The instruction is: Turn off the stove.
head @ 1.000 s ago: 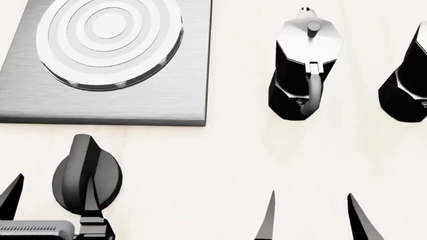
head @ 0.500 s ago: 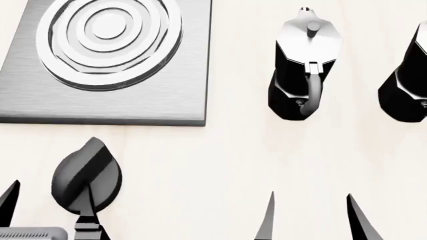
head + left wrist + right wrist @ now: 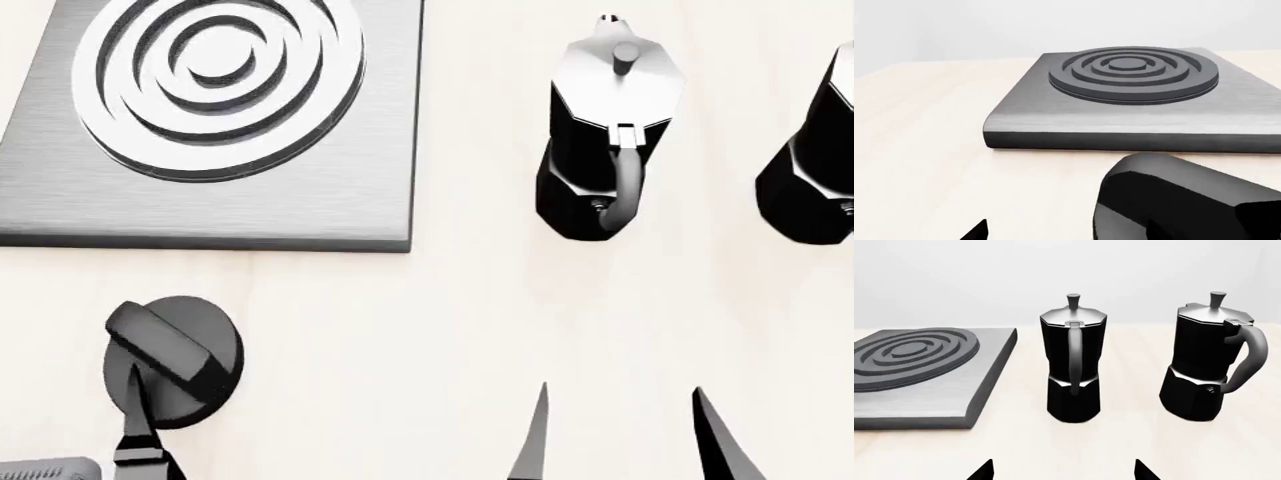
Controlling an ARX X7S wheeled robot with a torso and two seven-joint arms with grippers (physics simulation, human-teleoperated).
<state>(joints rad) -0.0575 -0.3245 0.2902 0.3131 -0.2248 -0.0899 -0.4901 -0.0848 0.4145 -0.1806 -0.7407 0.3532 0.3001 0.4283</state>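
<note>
One step fills this task, turning the knob point(image 3: 174, 360), and it looks under way; the left hand point(image 3: 134, 420) has one visible finger lying on the knob's ridge at the table's point(image 3: 441, 320) near left, but whether it is pinching or spread cannot be told. Next it seems to call for judging whether the ridge has reached off, then lifting clear; the right hand point(image 3: 621, 440) hangs spread and idle. Behind the knob sits the stove point(image 3: 214, 130), a flat grey plate with a ringed burner, well left of two coffee pots point(image 3: 607, 130).
</note>
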